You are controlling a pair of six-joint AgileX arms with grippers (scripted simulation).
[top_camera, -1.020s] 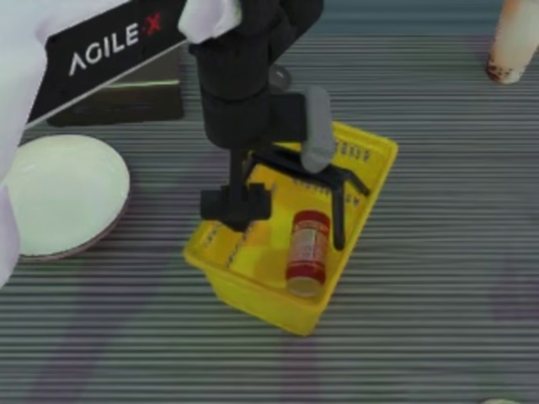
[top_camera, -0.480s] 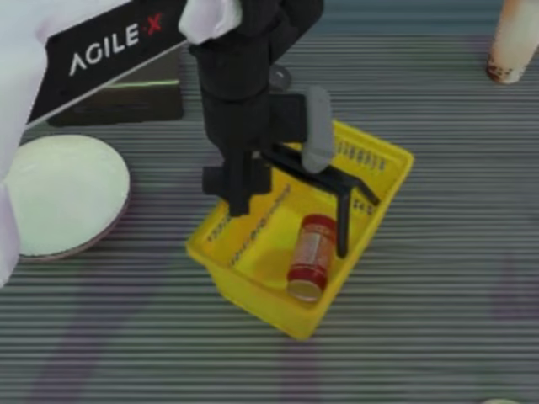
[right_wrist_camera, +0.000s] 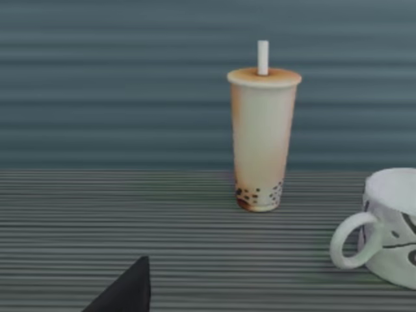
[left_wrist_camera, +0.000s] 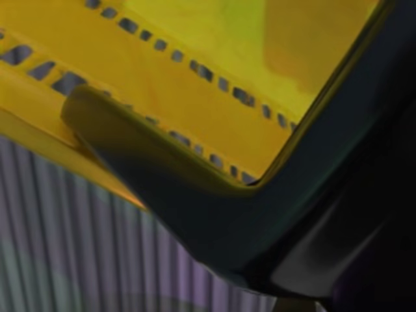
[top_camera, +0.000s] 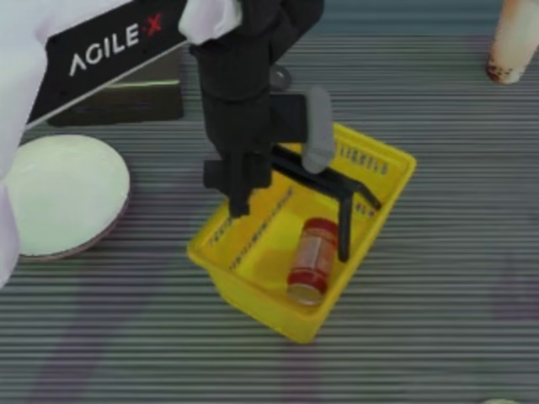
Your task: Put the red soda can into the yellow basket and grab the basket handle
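Lying in basket: the red soda can (top_camera: pixel 310 261), on its side, cream logo unreadable.
Basket: the yellow basket (top_camera: pixel 253 290), mid-bench, tilted.
Left gripper (top_camera: pixel 239 187): fingers clamped on the black basket handle (top_camera: pixel 324 178).
Writing: "AGILEX" on left arm (top_camera: pixel 109 38).
Right gripper: out of view; its wrist camera faces a bubble tea cup (right_wrist_camera: pixel 261 133).

Light fell evenly and softly over the striped grey table (top_camera: pixel 438 278), with no hard glare. A faint dark shadow lay on the floor of the bright yellow slotted plastic basket (top_camera: pixel 253 290) beneath the arm. In the left wrist view the thin black bail handle (left_wrist_camera: pixel 195 201) filled the picture close up and looked soft, perhaps out of focus. The right wrist view was dimmer but clear, its tall white-and-brown straw cup (right_wrist_camera: pixel 262 136) crisp.
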